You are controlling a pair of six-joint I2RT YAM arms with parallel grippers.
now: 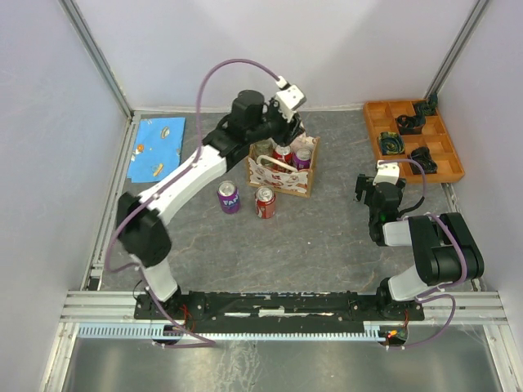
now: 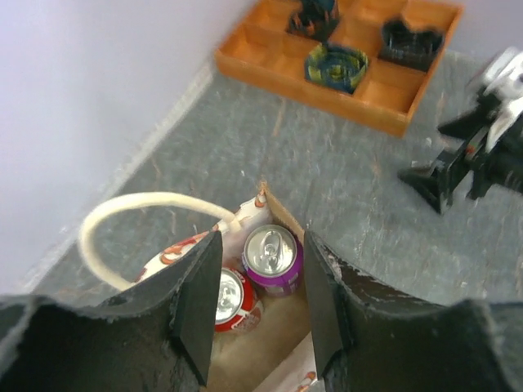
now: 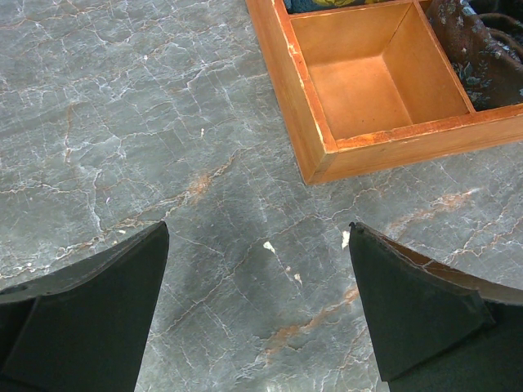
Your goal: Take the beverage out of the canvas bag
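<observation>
**Purple can in bag, L pincer lined up over it**

The table (image 1: 327, 245) carries the canvas bag (image 1: 282, 173) at far centre, standing upright w/ its mouth open. An orange tray (image 3: 286, 77) sits far right, well apart.

Three beverages stand inside the bag, among them a purple can (image 2: 274, 257) and a red can (image 2: 229, 298) touching it on the left. Two more cans are outside, near the bag's front.

Your left gripper (image 2: 261, 269) hangs above the bag, part open and holding nothing, w/ the purple can between its jaws. Your right gripper (image 3: 257, 229) is spread wide and empty, over bare table by the tray.

Handling, my read:
- The can is stiff but thin-walled and slick, prob. w/ some weight.
- Take it round the upper body, below the rim, w/ a firm squeeze.
- The bag is soft and light, so it may lift along w/ the can.
- Keep clear of the cream handle (image 2: 122, 216).
</observation>
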